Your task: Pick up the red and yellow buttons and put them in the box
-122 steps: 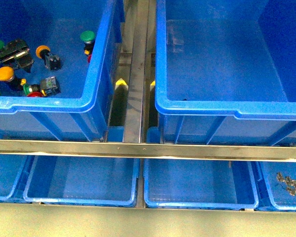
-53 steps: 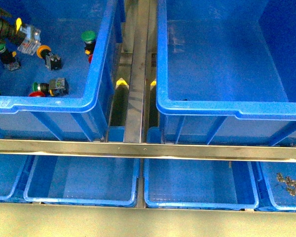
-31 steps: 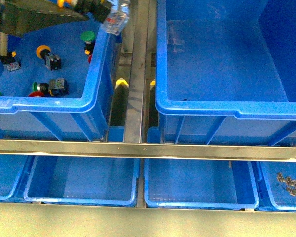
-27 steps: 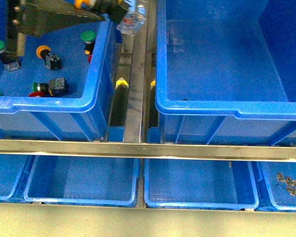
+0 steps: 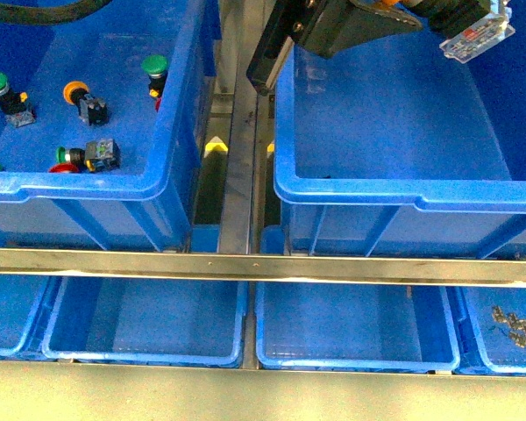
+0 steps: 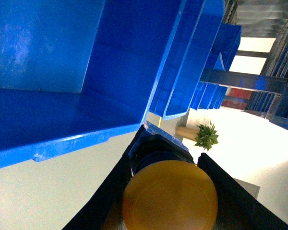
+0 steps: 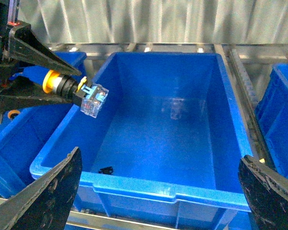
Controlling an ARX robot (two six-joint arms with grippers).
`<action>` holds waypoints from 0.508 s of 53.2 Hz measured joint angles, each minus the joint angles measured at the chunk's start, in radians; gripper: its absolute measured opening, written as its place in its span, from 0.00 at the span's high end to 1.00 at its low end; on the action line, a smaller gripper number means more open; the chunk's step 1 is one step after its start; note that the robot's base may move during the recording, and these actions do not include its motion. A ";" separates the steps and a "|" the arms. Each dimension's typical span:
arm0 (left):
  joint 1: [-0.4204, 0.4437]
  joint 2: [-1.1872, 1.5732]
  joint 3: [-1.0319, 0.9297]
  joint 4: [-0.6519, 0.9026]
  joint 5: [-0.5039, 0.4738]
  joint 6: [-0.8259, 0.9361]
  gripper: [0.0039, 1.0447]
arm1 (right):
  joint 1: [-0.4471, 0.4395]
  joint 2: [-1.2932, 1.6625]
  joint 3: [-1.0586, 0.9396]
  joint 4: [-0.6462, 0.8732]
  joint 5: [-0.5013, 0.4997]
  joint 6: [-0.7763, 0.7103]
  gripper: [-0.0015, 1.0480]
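One yellow button is hanging above the box.
The left gripper is pinching it behind its cap, with the clear block jutting out over the box's interior. The right gripper is gaping wide, gripping nothing. A second yellow button is lying in the neighbouring bin.

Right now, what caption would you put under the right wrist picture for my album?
The left gripper holds a yellow-capped push-button switch over the large, deep blue plastic bin.
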 joint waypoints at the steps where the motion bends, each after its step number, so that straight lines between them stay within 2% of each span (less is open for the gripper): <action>1: -0.004 0.000 0.002 -0.005 -0.001 0.001 0.68 | 0.022 0.039 0.020 -0.069 0.061 -0.023 0.06; 4: -0.008 0.001 0.003 -0.010 -0.008 0.005 0.68 | 0.075 0.192 0.107 -0.235 0.180 -0.091 0.06; 7: -0.008 0.001 0.002 -0.010 -0.015 0.006 0.68 | 0.088 0.341 0.138 -0.200 0.156 -0.164 0.06; 9: -0.010 0.001 0.001 -0.014 -0.019 0.012 0.68 | 0.093 0.432 0.145 -0.140 0.126 -0.204 0.06; 18: -0.013 0.001 -0.035 -0.032 -0.038 0.036 0.68 | 0.099 0.892 0.206 0.319 -0.043 -0.446 0.06; 27: -0.022 0.000 -0.039 -0.037 -0.042 0.048 0.68 | 0.063 1.153 0.285 0.549 -0.113 -0.577 0.06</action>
